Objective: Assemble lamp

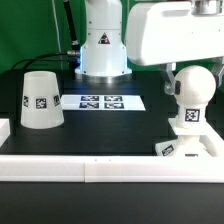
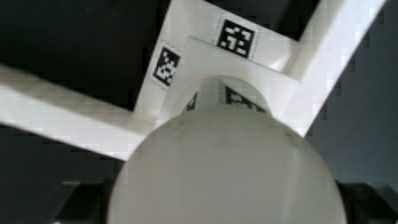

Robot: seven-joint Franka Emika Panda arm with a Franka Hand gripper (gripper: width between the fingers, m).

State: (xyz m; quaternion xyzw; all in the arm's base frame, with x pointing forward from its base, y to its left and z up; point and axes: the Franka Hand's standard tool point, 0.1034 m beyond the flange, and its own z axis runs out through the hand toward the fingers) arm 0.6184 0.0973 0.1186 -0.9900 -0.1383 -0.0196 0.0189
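Exterior view: arm point(image 1: 165, 35) reaches down at the bulb point(image 1: 197, 88), upright on the base point(image 1: 183, 148). Claw point(image 1: 180, 78) is closed on the bulb. Shade point(image 1: 42, 98) stands well apart on the worktop point(image 1: 110, 130). All three parts carry square tags.

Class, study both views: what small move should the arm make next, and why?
Probably a short downward press or twist to seat the bulb in the base. It stands upright on the base with the gripper closed on it. The shade stands apart at the exterior view's left.
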